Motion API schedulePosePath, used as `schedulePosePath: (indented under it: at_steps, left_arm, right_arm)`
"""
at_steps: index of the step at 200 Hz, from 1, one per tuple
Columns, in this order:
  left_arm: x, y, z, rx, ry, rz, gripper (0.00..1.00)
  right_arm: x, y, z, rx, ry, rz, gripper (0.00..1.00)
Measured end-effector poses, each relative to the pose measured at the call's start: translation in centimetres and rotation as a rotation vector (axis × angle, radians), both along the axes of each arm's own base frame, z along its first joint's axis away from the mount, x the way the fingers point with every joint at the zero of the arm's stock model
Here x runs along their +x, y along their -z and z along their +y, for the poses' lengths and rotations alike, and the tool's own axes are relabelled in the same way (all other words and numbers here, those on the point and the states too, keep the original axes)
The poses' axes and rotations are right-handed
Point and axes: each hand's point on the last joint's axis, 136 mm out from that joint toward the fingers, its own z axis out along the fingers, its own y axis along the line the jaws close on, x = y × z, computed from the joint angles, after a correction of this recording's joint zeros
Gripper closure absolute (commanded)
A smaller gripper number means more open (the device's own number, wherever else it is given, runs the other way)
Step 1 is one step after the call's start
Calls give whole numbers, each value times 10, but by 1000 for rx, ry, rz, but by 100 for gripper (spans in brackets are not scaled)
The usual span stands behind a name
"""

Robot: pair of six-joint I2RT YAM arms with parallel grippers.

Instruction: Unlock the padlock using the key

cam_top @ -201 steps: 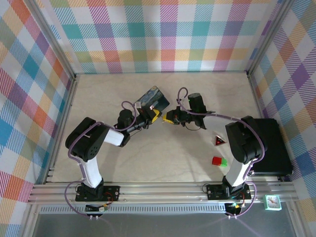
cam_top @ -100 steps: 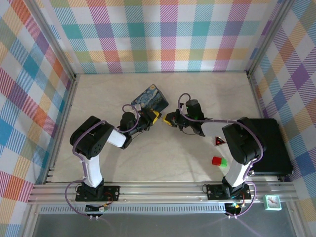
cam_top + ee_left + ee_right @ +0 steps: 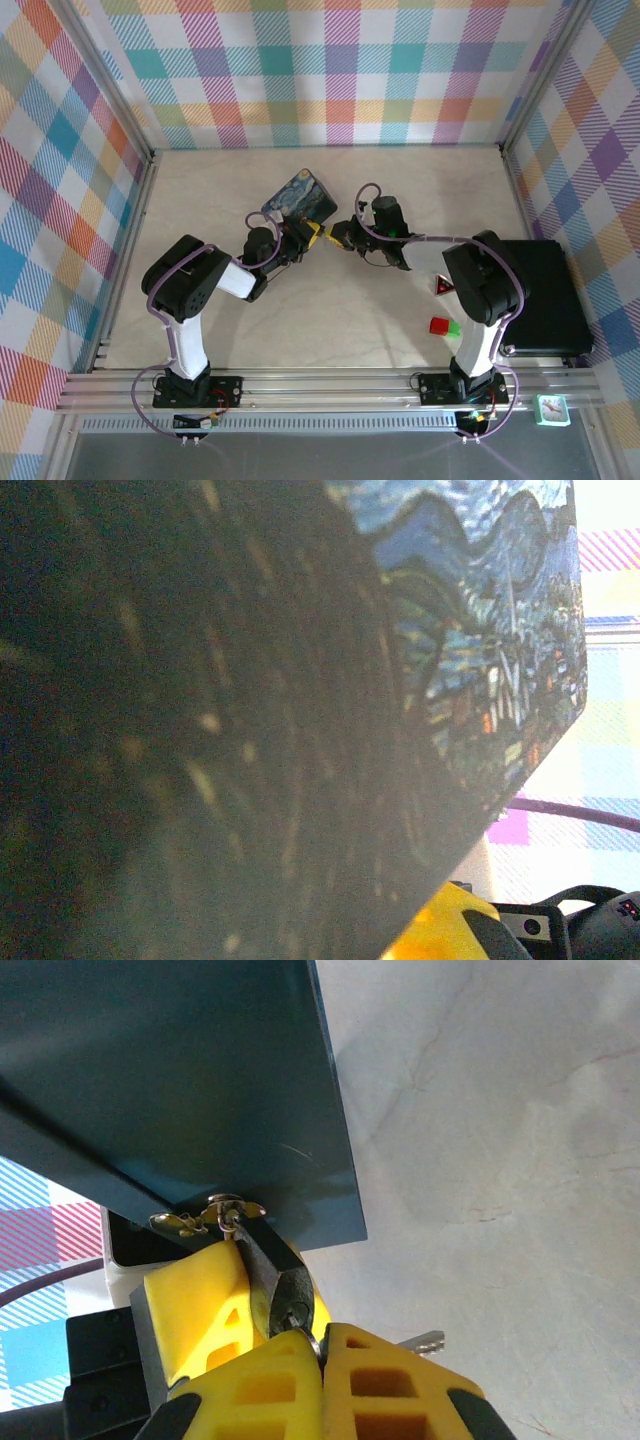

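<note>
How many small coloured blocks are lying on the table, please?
3. The upper red block lies beside the right arm; the lower red block and the green block touch, nearer the base. The arm may hide others.

This is looking like a robotics lab test cell: plaid-patterned screens (image 3: 340,70) are enclosing a pale worktop (image 3: 330,310), and aluminium framing (image 3: 330,385) is edging it.

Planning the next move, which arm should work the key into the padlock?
Right. The right gripper pinches the key right at the padlock, while the left gripper holds the padlock.
</note>
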Motion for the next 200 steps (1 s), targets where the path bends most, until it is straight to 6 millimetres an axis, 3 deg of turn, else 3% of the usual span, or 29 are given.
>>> schedulePosePath:
  at_steps: [47, 85, 144, 168, 200]
  left_arm:
    - [8, -6, 3, -19, -43, -5, 100]
    - [9, -6, 3, -17, -48, -6, 100]
    - [9, -4, -12, 73, 27, -122, 100]
    - [13, -12, -16, 92, 38, -199, 100]
    - [22, -28, -17, 96, 26, -293, 100]
  right_arm:
    - [13, -8, 5, -22, -26, 10, 100]
    - [13, -7, 4, -11, -20, 51, 100]
    - [9, -2, -10, 273, 105, 313, 100]
    - [12, -11, -12, 412, 152, 422, 100]
    - [21, -27, -9, 531, 181, 435, 100]
